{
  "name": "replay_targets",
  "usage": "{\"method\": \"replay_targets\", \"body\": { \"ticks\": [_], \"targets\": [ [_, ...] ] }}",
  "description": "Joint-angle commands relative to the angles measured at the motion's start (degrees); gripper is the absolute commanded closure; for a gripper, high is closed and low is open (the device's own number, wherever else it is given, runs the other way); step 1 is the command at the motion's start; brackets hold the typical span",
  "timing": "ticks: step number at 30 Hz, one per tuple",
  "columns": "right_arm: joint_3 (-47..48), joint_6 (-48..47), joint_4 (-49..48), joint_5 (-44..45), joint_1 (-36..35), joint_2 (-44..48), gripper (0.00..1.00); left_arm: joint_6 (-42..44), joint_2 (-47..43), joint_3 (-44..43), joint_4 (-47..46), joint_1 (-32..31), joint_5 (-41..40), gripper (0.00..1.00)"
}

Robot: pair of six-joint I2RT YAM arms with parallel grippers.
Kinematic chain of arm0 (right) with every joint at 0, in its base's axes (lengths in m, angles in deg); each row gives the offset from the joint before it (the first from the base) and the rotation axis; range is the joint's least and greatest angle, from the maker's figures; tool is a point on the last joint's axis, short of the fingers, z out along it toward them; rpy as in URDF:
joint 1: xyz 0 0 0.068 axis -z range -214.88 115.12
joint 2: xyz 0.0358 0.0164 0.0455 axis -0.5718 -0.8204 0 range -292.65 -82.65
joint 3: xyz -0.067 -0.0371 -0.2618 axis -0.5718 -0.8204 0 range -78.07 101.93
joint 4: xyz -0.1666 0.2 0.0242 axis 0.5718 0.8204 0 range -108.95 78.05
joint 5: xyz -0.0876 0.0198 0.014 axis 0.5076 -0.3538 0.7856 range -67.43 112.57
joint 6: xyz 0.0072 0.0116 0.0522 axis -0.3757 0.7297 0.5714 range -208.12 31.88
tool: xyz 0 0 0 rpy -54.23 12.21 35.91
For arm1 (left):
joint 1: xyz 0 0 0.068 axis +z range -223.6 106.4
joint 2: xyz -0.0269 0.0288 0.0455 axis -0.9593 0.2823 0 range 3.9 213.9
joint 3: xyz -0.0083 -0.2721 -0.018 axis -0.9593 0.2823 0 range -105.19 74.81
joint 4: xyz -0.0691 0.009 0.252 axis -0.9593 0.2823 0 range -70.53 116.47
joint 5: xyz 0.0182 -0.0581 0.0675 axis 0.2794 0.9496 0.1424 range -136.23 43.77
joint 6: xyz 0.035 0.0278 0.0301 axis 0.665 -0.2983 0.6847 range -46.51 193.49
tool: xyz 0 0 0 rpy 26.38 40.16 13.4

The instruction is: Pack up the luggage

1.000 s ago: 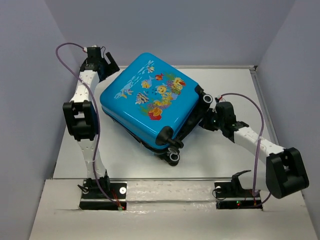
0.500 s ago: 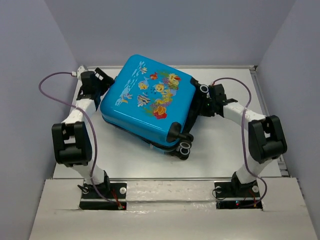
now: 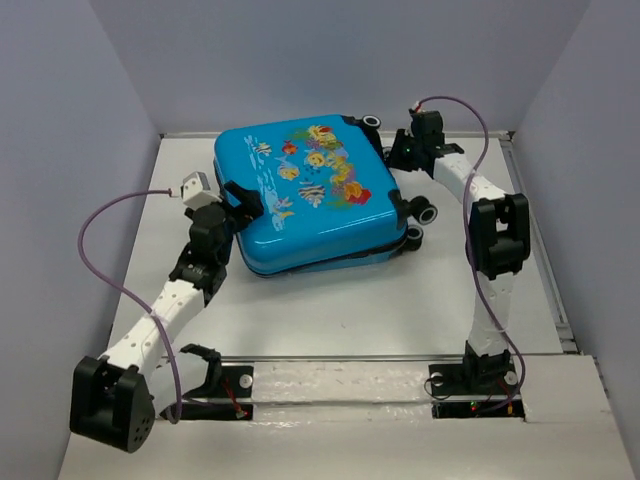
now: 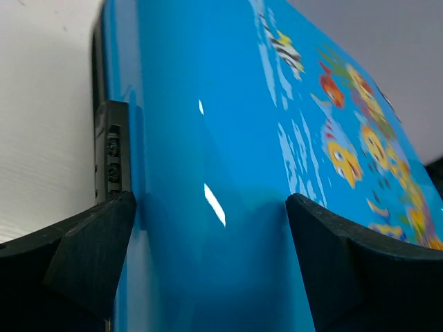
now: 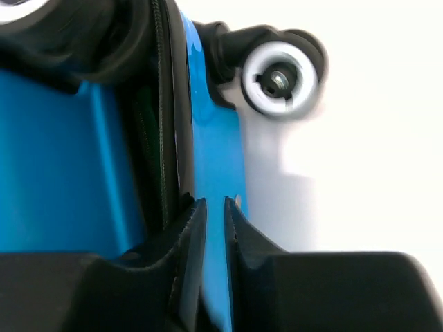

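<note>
The bright-blue luggage (image 3: pixel 310 200) with its fish print lies flat on the table, lid side up, its wheels (image 3: pixel 425 212) toward the right. My left gripper (image 3: pixel 240 203) is open wide against the near-left corner. In the left wrist view (image 4: pixel 208 256) its fingers (image 4: pixel 90 249) stand either side of the glossy blue shell (image 4: pixel 208 138). My right gripper (image 3: pixel 398 155) is at the far-right end by the wheels. In the right wrist view (image 5: pixel 214 214) its jaws are nearly closed. They stand beside the black zipper trim (image 5: pixel 163 138), with blue shell (image 5: pixel 62 159) behind and a wheel (image 5: pixel 280 77) above.
The white table (image 3: pixel 350 300) is walled by grey panels on the left, back and right. The luggage lies close to the back wall. A metal rail (image 3: pixel 340 358) runs along the near edge by the arm bases.
The luggage has turned and shifted toward the back wall, its wheels now at the right. My left arm swung from back left to the near-left corner. My right arm moved to the far right.
</note>
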Motion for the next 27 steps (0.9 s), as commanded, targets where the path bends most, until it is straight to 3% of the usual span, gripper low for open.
{"method": "replay_targets", "body": {
  "ticks": [1,2,6,13,18,21,23,27],
  "targets": [
    [11.4,3.4,-5.6,-23.8,-6.2,-4.0,0.7,-12.4,-1.4,6.8,11.2,-15.4,15.1,0.01],
    [13.8,3.1,-4.8,-23.4,-6.2,-4.6,0.67,-13.2,-2.4,6.6,11.3,-17.3,14.3,0.01],
    [16.5,2.9,-3.8,-23.4,-5.0,-4.8,0.41,-16.4,-4.1,3.2,11.7,-26.7,7.3,0.01],
    [14.8,-2.4,0.4,-22.0,-3.0,-0.4,0.25,-13.4,-1.7,-8.9,15.3,-39.8,-2.4,0.01],
    [8.7,-7.5,1.1,-18.7,-2.5,6.7,0.08,-9.7,4.6,-17.6,15.3,-44.3,-2.2,0.01],
    [6.4,-9.0,2.1,-14.0,-2.0,10.8,0.05,-5.2,4.6,-24.0,18.1,-44.7,-4.5,0.01],
    [4.8,-9.7,2.2,-12.1,-1.5,14.5,0.05,-2.3,3.9,-30.6,23.1,-43.9,-10.7,0.01],
    [1.4,-9.4,1.5,-8.2,-1.5,22.1,0.19,3.8,2.7,-38.4,25.8,-38.7,-13.5,0.01]
  ]
}}
